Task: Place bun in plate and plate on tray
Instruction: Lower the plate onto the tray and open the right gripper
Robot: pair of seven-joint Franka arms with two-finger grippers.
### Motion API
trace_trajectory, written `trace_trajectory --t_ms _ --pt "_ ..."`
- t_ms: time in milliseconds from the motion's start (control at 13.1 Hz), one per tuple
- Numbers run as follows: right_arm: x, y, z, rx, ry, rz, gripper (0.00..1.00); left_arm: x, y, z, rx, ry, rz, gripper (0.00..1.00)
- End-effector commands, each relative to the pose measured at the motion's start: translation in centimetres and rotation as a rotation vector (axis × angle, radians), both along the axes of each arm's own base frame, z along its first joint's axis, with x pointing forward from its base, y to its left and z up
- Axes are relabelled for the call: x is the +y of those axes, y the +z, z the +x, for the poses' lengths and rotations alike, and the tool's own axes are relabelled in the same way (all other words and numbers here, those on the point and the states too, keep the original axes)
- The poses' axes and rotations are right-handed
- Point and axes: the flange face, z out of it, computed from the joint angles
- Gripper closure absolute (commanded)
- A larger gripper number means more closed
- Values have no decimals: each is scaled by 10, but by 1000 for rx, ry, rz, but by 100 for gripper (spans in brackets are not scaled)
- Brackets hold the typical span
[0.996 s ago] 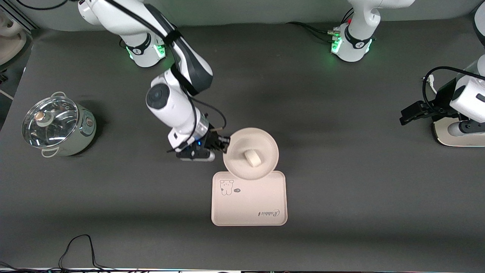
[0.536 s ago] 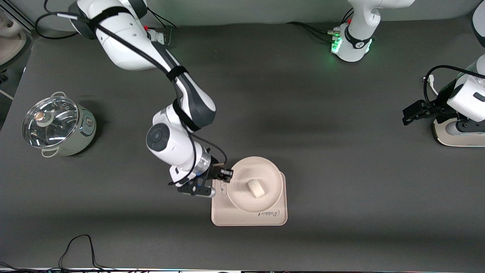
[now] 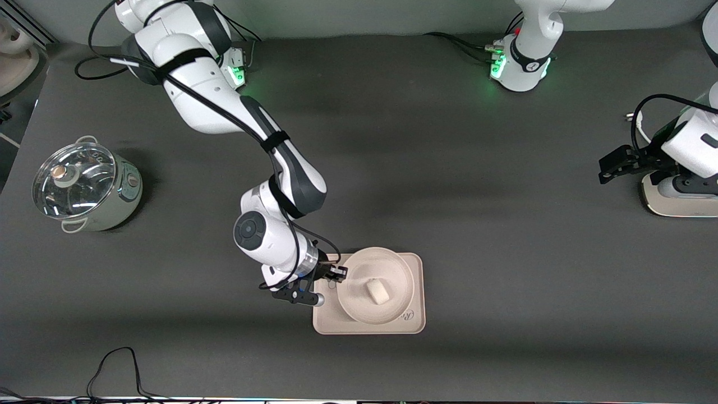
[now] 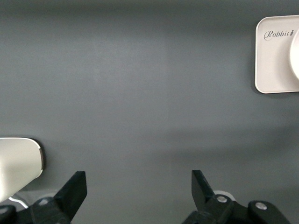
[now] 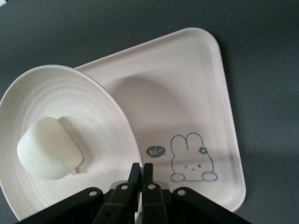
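The round cream plate (image 3: 359, 272) sits over the middle of the rectangular tray (image 3: 331, 321), with the small white bun (image 3: 377, 291) in it. My right gripper (image 3: 338, 273) is shut on the plate's rim at the edge toward the right arm's end. In the right wrist view the closed gripper (image 5: 141, 170) pinches the rim of the plate (image 5: 93, 107). The bun (image 5: 46, 149) lies inside and the plate's shadow falls on the tray (image 5: 187, 84). My left gripper (image 3: 608, 165) waits open and empty at the left arm's end, over bare table (image 4: 139, 184).
A metal pot with a glass lid (image 3: 84, 185) stands at the right arm's end of the table. A cream object (image 3: 681, 209) lies under the left arm's hand. A black cable (image 3: 118, 365) lies near the front edge.
My right gripper has carried the plate with the bun toward the front camera, from the tray's edge nearest the bases to over the tray's middle. The left arm has barely moved.
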Motion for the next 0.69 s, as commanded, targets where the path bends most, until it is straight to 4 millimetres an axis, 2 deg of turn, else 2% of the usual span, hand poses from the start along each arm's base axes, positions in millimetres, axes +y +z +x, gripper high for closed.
trace_trajectory --t_ms 0,383,536,613 --pt "4 -15 7 -40 6 16 100 0 6 1 -12 -22 15 0" --pt "-1 -50 5 -46 -7 3 100 -1 6 1 -14 -26 27 0" --pt "1 -49 5 -47 -10 5 99 -1 7 2 -18 -26 27 0" --pt "0 -46 6 -51 -10 6 56 0 7 2 -16 -25 27 0"
